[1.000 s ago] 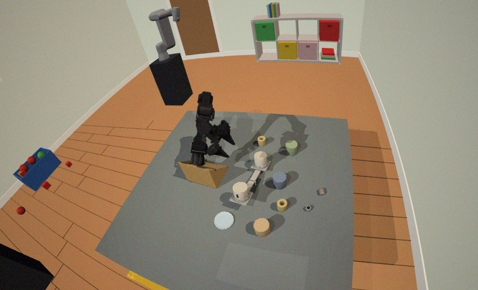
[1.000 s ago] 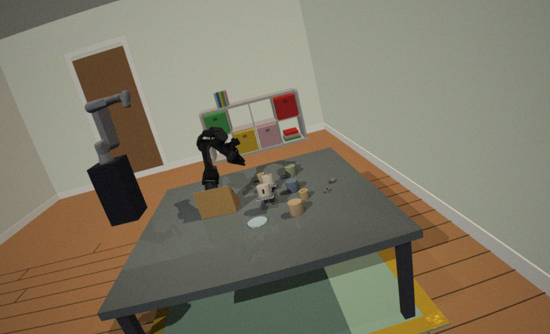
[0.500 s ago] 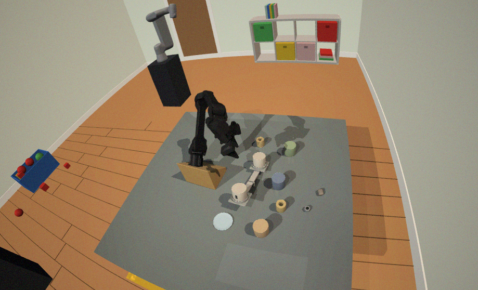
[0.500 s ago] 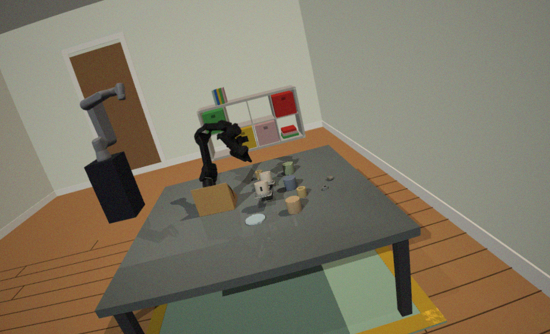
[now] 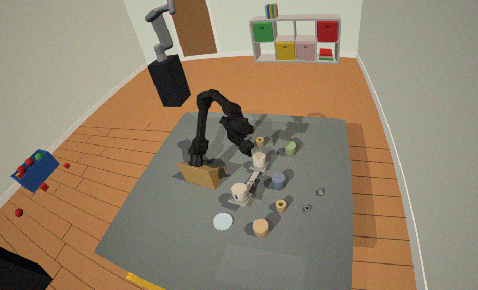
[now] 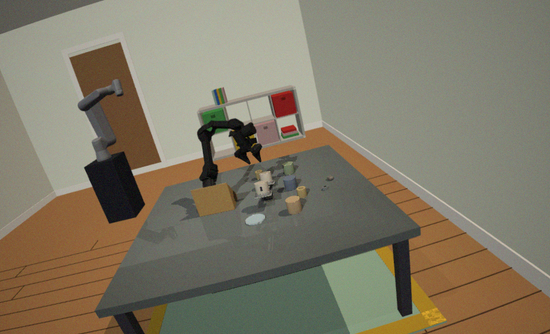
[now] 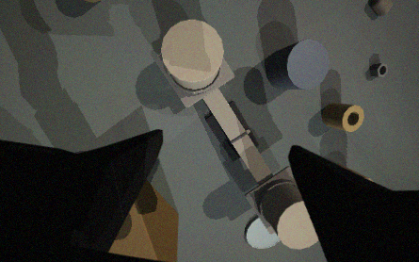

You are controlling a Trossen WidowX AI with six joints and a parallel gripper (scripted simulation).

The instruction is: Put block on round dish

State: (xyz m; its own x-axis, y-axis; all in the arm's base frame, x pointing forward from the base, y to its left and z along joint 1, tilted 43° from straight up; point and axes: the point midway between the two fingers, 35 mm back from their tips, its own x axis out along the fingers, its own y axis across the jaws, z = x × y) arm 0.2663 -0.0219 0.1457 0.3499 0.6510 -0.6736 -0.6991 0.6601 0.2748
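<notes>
My gripper (image 5: 249,153) (image 6: 255,161) (image 7: 226,143) is open and empty, pointing down high above the balance. The balance beam (image 5: 255,175) (image 7: 226,113) runs between its spread fingertips in the wrist view. The far cream cup (image 5: 259,160) (image 6: 266,176) (image 7: 192,51) stands upright on one end. The near cream cup (image 5: 239,189) (image 6: 265,185) (image 7: 298,225), with a small dark mark, stands on the other, partly behind a finger in the wrist view. The near end seems higher. No block shows. The pale round dish (image 5: 222,221) (image 6: 255,219) (image 7: 260,234) lies bare in front of the near cup.
A blue cylinder (image 5: 278,181) (image 7: 308,64) stands right of the balance, a green one (image 5: 289,148) beyond, a peach one (image 5: 260,227) right of the dish. Two tan tubes (image 5: 280,207) (image 5: 259,142) stand nearby. An amber wedge (image 5: 198,174) (image 6: 214,200) stands by the arm's base.
</notes>
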